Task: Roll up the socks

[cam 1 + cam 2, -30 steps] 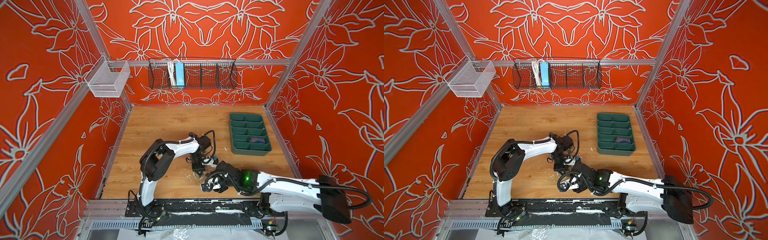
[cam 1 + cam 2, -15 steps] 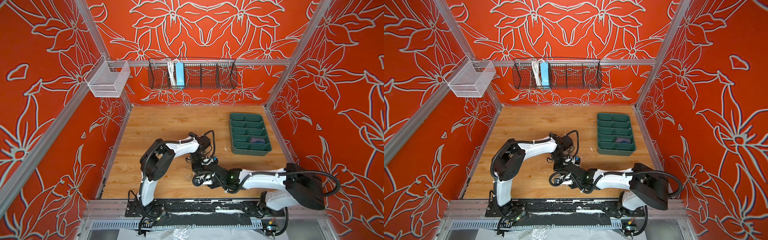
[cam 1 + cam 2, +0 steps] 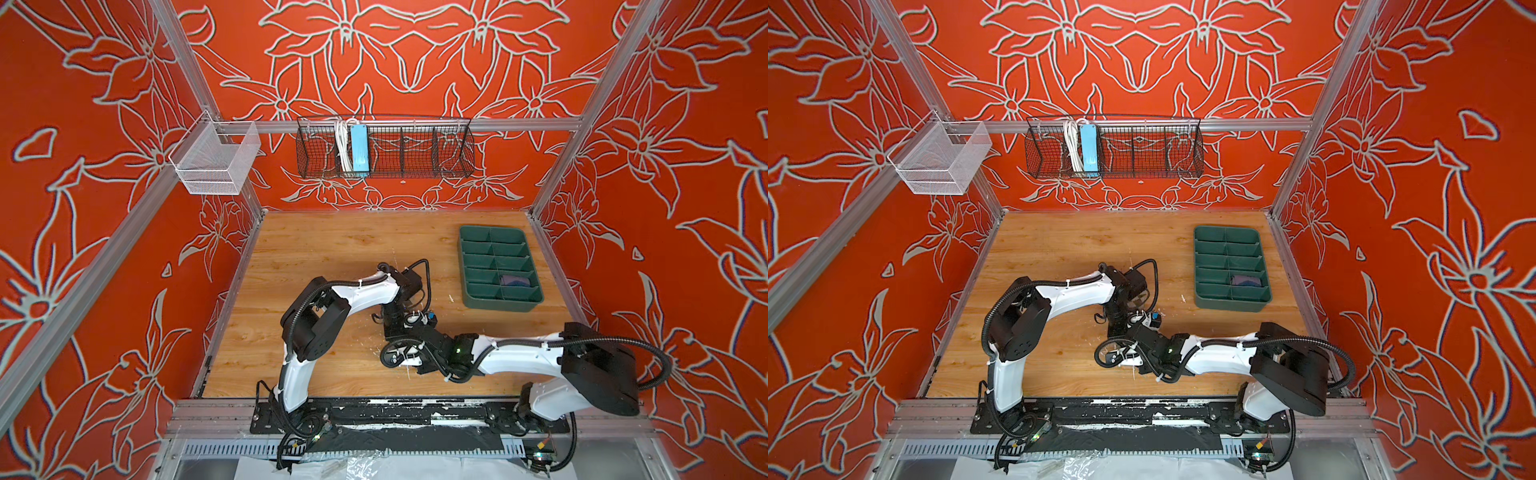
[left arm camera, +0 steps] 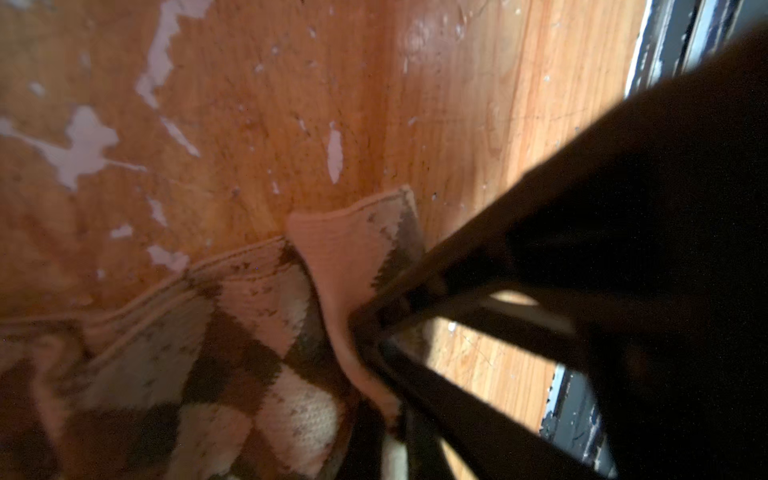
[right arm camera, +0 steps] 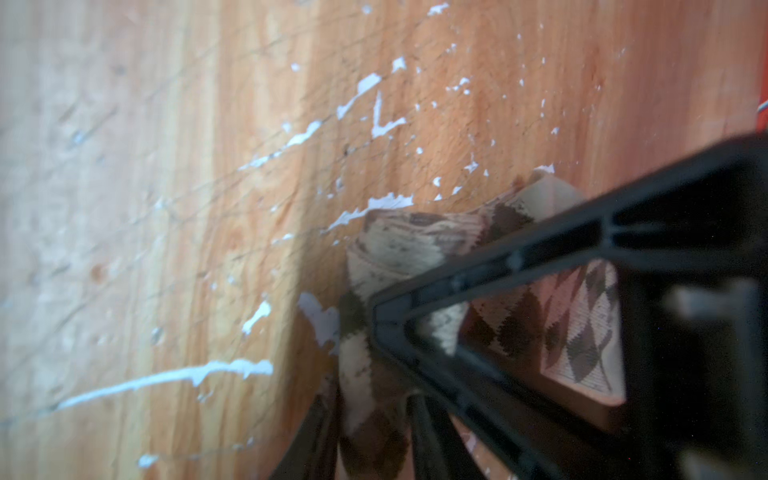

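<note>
Currently two socks: argyle sock (image 4: 257, 374) toward the tabletop's (image 3: 332, 249) front edge, pinched in the left gripper (image 4: 365, 332) (right gripper (image 5: 353, 357) straddles it, grip unclear); purple sock (image 3: 515, 280) in the single tray (image 3: 498, 303), right edge.

**Obscured and unreadable items**

- Argyle sock (image 4: 249, 353): covered by the two wrists in both top views. In the left wrist view it is soft-focused and runs off the picture's edge. In the right wrist view it is partly behind a black finger.
- Right gripper (image 5: 353, 361): foreground blur, so jaw spacing is unreadable.
- Left gripper (image 4: 368, 336): in deep shadow, only the outline shows.
- Purple lump (image 3: 513, 280) in the green tray (image 3: 498, 303): too small to identify.
</note>
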### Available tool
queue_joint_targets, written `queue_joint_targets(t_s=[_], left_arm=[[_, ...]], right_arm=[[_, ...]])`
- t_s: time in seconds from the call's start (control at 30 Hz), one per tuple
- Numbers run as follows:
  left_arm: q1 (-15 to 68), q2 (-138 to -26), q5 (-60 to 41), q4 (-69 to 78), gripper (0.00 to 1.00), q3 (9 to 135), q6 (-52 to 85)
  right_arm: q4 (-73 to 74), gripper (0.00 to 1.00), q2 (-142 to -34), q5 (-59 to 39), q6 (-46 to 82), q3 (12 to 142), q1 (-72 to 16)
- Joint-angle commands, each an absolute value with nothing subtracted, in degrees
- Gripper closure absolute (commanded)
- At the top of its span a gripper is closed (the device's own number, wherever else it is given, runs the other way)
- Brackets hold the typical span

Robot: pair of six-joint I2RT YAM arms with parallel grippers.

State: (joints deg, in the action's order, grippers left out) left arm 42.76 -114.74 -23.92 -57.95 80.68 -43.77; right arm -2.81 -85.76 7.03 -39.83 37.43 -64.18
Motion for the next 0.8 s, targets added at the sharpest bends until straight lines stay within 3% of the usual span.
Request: queue_joint_targets(t_s=[0.0,0.17,0.47,0.63,0.77], left_arm=[[42.5,-113.5,-26.7,-58.9,1.0,81.2,-45.0],[42.5,-111.4,-25.8,-56.2,0.97,79.5,-44.0],[40.3,-96.4,-22.3,-41.3,0.68,68.0,-39.9],[38.0,-85.5,-15.1,-32.5,0.66,59.6,-37.2],[36.6,-73.6,-1.0,-20.4,0.62,50.3,-34.6]], right_arm=[[-7.0,0.82,-87.3,4.5,-39.6,39.4,-64.0],[-9.8,1.0,-86.9,2.7,-39.7,40.0,-63.8],[-18.9,1.0,-87.7,-3.5,-40.4,43.1,-60.9],[-23.6,1.0,-88.1,-9.4,-42.3,45.5,-58.8],[-29.7,1.0,-89.9,-15.1,-43.4,49.1,-57.2]])
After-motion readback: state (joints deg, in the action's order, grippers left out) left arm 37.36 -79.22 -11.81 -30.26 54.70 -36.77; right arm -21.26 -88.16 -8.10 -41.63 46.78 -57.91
